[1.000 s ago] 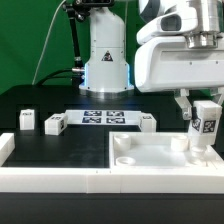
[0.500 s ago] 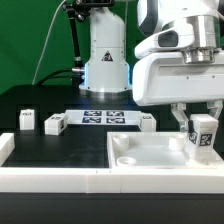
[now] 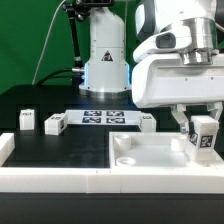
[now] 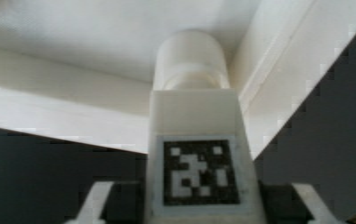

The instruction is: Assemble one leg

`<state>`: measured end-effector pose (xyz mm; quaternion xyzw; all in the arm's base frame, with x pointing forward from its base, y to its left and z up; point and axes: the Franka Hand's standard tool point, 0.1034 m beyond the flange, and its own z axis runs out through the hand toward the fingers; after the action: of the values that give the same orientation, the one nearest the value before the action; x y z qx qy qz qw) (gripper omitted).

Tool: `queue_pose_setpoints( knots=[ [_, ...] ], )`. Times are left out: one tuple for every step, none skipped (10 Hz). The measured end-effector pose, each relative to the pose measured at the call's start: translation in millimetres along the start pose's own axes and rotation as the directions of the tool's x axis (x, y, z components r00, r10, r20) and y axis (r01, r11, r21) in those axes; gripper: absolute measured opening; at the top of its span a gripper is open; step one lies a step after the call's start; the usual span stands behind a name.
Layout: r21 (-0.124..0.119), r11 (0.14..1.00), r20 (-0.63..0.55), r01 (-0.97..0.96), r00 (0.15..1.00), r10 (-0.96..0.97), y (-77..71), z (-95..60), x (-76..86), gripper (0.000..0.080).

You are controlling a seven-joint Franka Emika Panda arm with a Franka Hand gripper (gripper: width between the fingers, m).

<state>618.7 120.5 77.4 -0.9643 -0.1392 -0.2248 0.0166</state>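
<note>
My gripper (image 3: 203,136) is shut on a white leg (image 3: 204,135) with a black-and-white tag. It holds the leg upright over the near right corner of the large white square panel (image 3: 150,158). In the wrist view the leg (image 4: 196,130) runs between my fingers (image 4: 104,202), and its rounded end points into the panel's corner (image 4: 246,50). Three other legs stand on the black table: one at the exterior view's left (image 3: 27,121), one beside it (image 3: 55,123), and one just behind the panel (image 3: 147,122).
The marker board (image 3: 103,118) lies flat behind the legs. The robot base (image 3: 106,60) stands at the back. A white rail (image 3: 50,178) runs along the table's front edge, with a raised end (image 3: 5,147) at the exterior view's left.
The gripper with the leg has moved down and slightly toward the panel's near right corner over the last second. In the last half second it has barely moved.
</note>
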Motion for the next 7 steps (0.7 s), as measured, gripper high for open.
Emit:
queue_pose_setpoints(
  knots=[
    [0.0, 1.0, 0.0, 0.0, 1.0, 0.0, 0.0, 0.0, 0.0, 0.0381],
    [0.0, 1.0, 0.0, 0.0, 1.0, 0.0, 0.0, 0.0, -0.1, 0.0521],
    [0.0, 1.0, 0.0, 0.0, 1.0, 0.0, 0.0, 0.0, -0.1, 0.0609],
    [0.0, 1.0, 0.0, 0.0, 1.0, 0.0, 0.0, 0.0, -0.1, 0.0609],
    [0.0, 1.0, 0.0, 0.0, 1.0, 0.0, 0.0, 0.0, -0.1, 0.0641],
    [0.0, 1.0, 0.0, 0.0, 1.0, 0.0, 0.0, 0.0, -0.1, 0.0647],
    [0.0, 1.0, 0.0, 0.0, 1.0, 0.0, 0.0, 0.0, -0.1, 0.0647]
  ],
)
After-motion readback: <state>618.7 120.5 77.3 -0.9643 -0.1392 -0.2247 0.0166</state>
